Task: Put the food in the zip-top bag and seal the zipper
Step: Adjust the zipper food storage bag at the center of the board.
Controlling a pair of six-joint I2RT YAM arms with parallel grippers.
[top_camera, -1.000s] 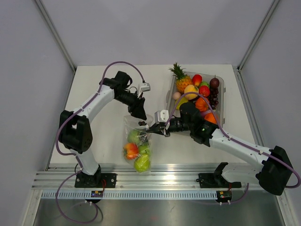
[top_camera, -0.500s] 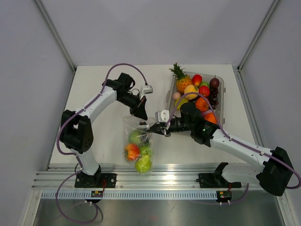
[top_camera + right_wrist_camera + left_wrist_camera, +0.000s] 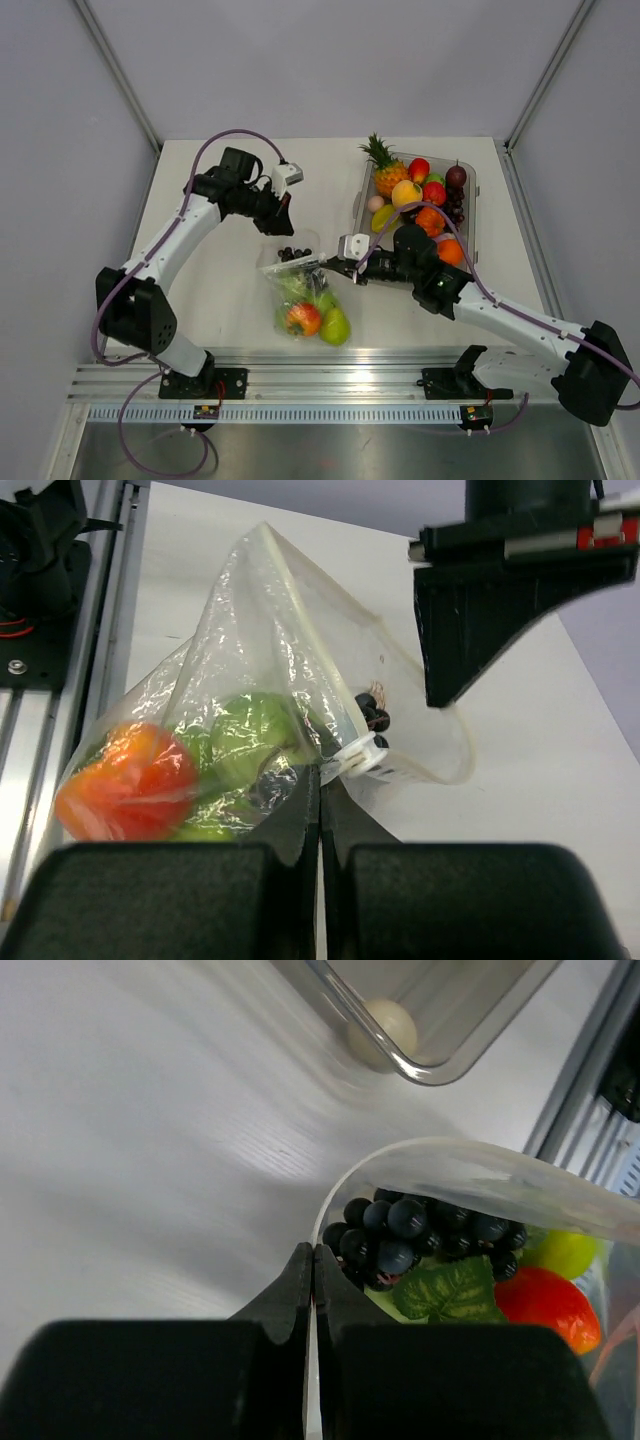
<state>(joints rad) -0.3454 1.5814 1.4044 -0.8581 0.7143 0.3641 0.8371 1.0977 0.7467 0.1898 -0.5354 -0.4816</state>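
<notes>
1. The zip-top bag [image 3: 305, 295] is held up above the table [image 3: 220, 290] at about 7 o'clock from the clear tray [image 3: 468, 190]. Its mouth is at its 12 o'clock end.
2. The left gripper [image 3: 313, 1260] is fully closed and pinches the mouth's rim. The right gripper [image 3: 320, 785] is also closed tight on the opposite edge, beside a small white tab [image 3: 368, 757].
3. The zipper [image 3: 470, 1170] shows only as a pale strip looping round the gaping mouth.
4. Crinkled plastic blurs the food inside the bag. Dark grapes [image 3: 400, 1230] sit at the mouth above a green leaf [image 3: 450, 1290], and a green apple [image 3: 255, 735] and a red-orange piece [image 3: 125, 780] lie deeper.
5. The left wrist view cuts off the tray, leaving one pale ball [image 3: 385, 1030]. From above, a pineapple [image 3: 385, 165] sits at its 11 o'clock corner.
6. The marks on the tab are too small to read.
</notes>
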